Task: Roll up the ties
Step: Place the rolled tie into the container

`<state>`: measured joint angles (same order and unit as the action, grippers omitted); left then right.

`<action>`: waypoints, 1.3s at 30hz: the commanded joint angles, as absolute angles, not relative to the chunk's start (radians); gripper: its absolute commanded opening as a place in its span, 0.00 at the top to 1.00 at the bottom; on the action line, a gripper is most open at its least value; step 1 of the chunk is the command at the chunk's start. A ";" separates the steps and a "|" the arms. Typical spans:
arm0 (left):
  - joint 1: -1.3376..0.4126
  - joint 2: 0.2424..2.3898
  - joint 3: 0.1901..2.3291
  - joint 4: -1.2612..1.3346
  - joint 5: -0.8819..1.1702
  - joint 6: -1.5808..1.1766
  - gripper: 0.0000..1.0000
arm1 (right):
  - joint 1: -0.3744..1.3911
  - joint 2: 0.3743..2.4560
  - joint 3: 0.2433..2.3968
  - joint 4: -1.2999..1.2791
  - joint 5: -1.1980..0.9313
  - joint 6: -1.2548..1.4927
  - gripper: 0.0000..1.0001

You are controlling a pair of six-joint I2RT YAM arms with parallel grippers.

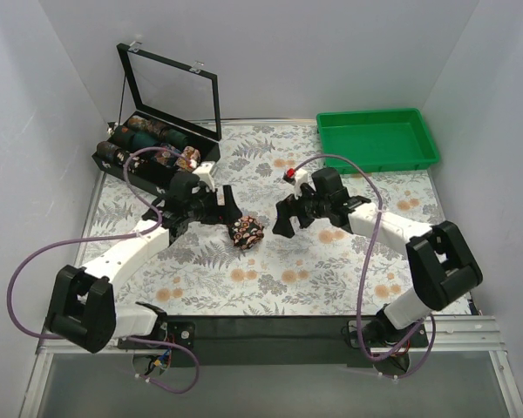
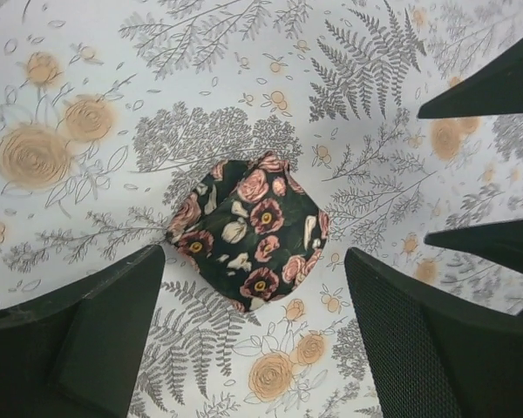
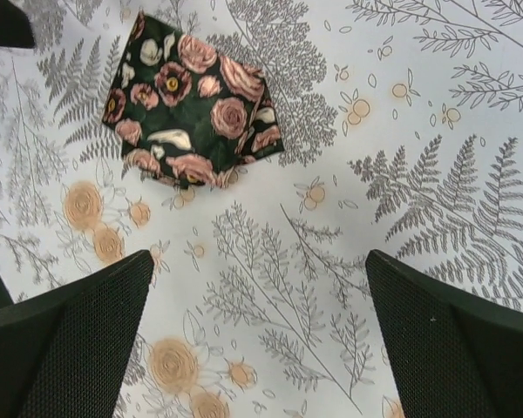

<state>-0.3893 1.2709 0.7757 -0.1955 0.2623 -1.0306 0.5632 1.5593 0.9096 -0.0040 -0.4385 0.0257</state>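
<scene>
Rolled tie (image 1: 246, 232) lies mid-frame on the floral desk (image 1: 331, 270) in the top view, between the left end effector (image 1: 229, 209) and the right end effector (image 1: 283, 218). An open case (image 1: 152, 144) sits upper left and a green tray (image 1: 376, 139) upper right.

Left wrist view: the end effector is spread wide, with the roll (image 2: 248, 235) low between its fingers (image 2: 113, 322), ungripped.

Right wrist view: the end effector is wide open and empty, with the roll (image 3: 192, 113) at upper left.

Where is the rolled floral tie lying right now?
In the top view the rolled tie lies near the middle of the table cover, between the open left gripper and open right gripper, nearer the left.
</scene>
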 commanded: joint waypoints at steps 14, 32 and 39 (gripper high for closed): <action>-0.569 1.578 1.144 -0.403 0.012 -0.627 0.20 | 0.673 1.376 0.736 -0.054 -0.382 -0.023 0.14; -0.526 1.831 1.282 -0.512 -0.362 -0.911 0.66 | 0.845 1.681 0.801 0.285 -0.236 0.313 0.69; -0.520 1.905 1.296 -0.537 -0.304 -0.940 0.69 | 0.859 1.733 0.813 0.327 -0.219 0.354 0.71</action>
<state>-0.5236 1.9011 1.2564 -0.5198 -0.3145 -0.9089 0.8524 1.7111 0.7834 0.2745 -0.2375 0.3191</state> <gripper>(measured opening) 0.315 0.297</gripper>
